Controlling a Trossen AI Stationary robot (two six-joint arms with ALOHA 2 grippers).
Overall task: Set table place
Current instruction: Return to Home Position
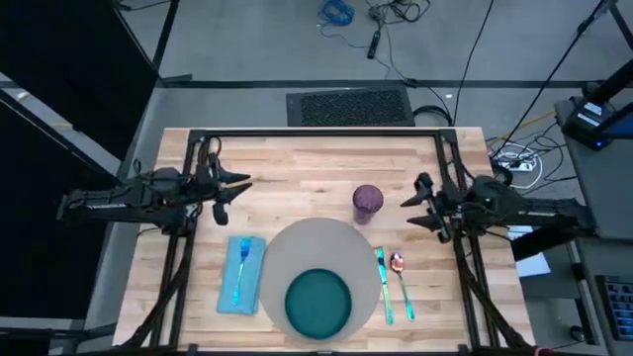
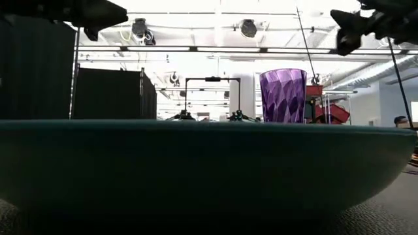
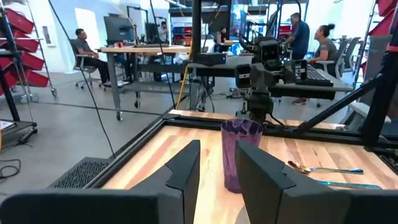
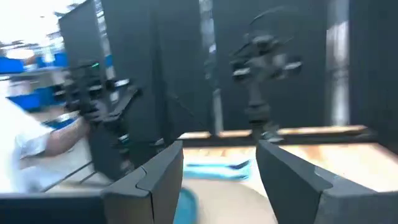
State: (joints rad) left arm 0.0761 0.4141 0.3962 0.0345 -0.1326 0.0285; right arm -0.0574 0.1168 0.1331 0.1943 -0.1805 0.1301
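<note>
Judged from the layout, the place setting is complete. On the light wooden plank table (image 1: 297,158), the round grey-beige mat (image 1: 316,242) carries the round teal plate (image 1: 318,302). The translucent purple cup (image 1: 368,201) stands at the mat's far right edge. The light-blue cloth napkin (image 1: 241,287) with the teal-handled fork (image 1: 240,262) lies left, and the teal-handled knife (image 1: 383,287) and spoon (image 1: 401,282) lie right. The left gripper (image 1: 235,188) and right gripper (image 1: 410,211) hover at the sides, fingers spread and empty. Only parking the arms remains.

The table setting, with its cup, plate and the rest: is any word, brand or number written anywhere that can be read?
None can be read.
The purple cup, teal plate, napkin and table show no print.
The monitor in the room behind is too small to read.
</note>
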